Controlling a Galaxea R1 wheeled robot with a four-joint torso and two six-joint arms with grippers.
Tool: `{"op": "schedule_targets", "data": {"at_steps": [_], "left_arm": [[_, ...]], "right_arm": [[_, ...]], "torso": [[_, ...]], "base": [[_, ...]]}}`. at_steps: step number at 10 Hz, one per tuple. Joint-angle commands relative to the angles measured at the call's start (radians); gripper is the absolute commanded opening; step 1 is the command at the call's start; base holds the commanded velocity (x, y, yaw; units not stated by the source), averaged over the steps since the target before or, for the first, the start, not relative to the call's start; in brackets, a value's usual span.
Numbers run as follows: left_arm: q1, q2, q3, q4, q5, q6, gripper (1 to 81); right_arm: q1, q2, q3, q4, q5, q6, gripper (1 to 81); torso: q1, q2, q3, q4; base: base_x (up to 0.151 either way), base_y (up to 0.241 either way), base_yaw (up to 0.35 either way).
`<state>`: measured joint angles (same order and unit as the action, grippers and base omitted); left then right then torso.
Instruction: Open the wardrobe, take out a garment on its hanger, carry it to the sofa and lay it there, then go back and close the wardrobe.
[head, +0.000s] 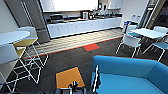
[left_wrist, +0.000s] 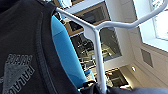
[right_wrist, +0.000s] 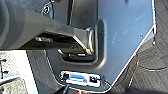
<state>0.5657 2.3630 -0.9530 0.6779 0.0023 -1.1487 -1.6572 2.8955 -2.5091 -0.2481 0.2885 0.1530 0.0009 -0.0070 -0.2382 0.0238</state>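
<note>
Head view puts you at the near left corner of the sofa (head: 130, 75), its blue seat spreading ahead and to your right. The garment (head: 96, 80) hangs as a dark strip against that corner, with the pale hanger (head: 95, 77) running nearly upright along it, so its long axis stands vertical while the seat lies flat. In the left wrist view the garment (left_wrist: 22, 50) and hanger (left_wrist: 98, 55) sit close to the camera with the sofa (left_wrist: 66, 57) just behind, so I judge the left arm nearer. You cannot tell whether either tool is open or closed.
</note>
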Motion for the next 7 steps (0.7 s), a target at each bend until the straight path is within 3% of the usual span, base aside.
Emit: {"op": "schedule_targets", "data": {"at_steps": [1, 7], "left_arm": [[-0.126, -0.011, 0.066, 0.025, -0.051, 0.011, 1.0], [-0.126, -0.023, 0.066, 0.031, -0.058, 0.011, 1.0]], "right_arm": [[0.006, -0.005, 0.003, -0.013, -0.048, -0.003, 81.1], [0.009, -0.003, 0.003, -0.013, -0.048, -0.003, 81.1]], "torso": [[0.000, 0.000, 0.000, 0.000], [0.000, 0.000, -0.009, 0.000]], "base": [[0.000, 0.000, -0.308], [0.000, 0.000, -0.308]]}}
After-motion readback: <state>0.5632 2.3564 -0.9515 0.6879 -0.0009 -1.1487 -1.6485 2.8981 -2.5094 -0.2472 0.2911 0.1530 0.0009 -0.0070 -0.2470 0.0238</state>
